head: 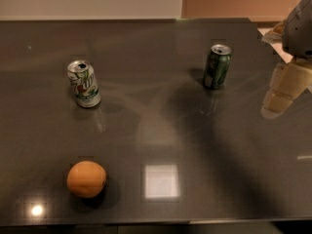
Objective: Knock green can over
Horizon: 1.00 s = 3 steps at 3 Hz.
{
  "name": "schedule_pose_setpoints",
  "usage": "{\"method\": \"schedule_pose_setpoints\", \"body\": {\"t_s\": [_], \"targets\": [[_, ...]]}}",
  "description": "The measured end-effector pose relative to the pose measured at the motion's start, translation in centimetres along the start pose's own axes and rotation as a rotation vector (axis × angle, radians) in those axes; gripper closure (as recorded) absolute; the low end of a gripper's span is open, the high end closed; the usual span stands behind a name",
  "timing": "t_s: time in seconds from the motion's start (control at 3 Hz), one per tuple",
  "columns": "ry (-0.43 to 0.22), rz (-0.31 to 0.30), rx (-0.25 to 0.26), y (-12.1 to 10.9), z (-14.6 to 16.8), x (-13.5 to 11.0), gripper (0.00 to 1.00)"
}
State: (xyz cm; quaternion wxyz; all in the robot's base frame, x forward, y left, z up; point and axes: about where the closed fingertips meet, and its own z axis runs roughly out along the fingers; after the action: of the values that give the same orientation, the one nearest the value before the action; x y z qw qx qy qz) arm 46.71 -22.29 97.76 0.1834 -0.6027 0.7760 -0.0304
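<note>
The green can [217, 66] stands upright on the dark table [195, 140], right of the middle and toward the back; it is dark green with a silver top. My gripper [282, 90] is at the right edge of the camera view, pale and pointing down well above the table. It is to the right of the green can and a little nearer the front, apart from it with a clear gap between them.
A white can with a green logo [84, 84] stands upright at the left. An orange [86, 179] lies at the front left. The table's right edge runs just behind the gripper, and a wall lies beyond the far edge.
</note>
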Motion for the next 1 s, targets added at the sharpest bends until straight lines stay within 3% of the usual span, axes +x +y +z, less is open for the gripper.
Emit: {"method": "schedule_pose_setpoints", "body": {"t_s": [0.67, 1.0], "targets": [[-0.047, -0.012, 0.03, -4.9, 2.3, -1.3, 0.0], [-0.077, 0.01, 0.049, -7.3, 3.7, -1.8, 0.0]]}}
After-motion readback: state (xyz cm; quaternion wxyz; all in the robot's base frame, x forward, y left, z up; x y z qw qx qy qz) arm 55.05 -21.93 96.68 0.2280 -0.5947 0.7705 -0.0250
